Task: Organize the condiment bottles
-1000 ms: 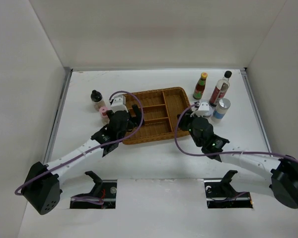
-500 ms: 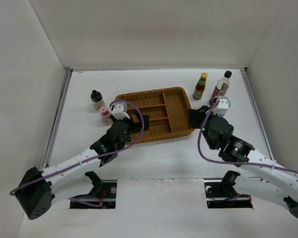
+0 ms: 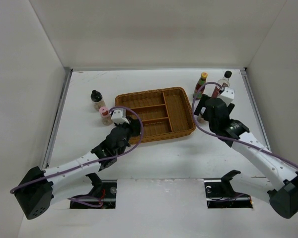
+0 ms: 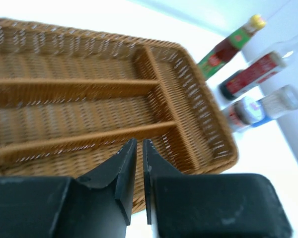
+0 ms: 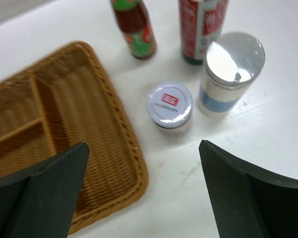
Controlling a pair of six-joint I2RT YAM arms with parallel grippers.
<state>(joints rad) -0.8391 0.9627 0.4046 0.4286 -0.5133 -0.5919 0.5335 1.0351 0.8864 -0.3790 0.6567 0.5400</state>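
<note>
White counter (image 3: 159,163), white walls on three sides. Left fingers (image 4: 135,168) clenched, nothing between them, over near-left part of wicker tray (image 3: 149,92). Right fingers (image 5: 143,148) spread wide, grasping nothing, above counter right of tray. Below them: small pale-lidded jar (image 5: 170,105) just beside tray edge, silver-lidded jar (image 5: 228,69) near it. Farther back: green-red bottle (image 5: 136,29) and dark-red bottle (image 5: 201,27), upright. Left of tray, on counter: pink-capped jar (image 3: 105,113), black-capped tan jar (image 3: 96,98) behind it.

The right wrist view's top edge cuts off the green-red bottle (image 5: 135,30) and dark-red bottle (image 5: 201,29).
</note>
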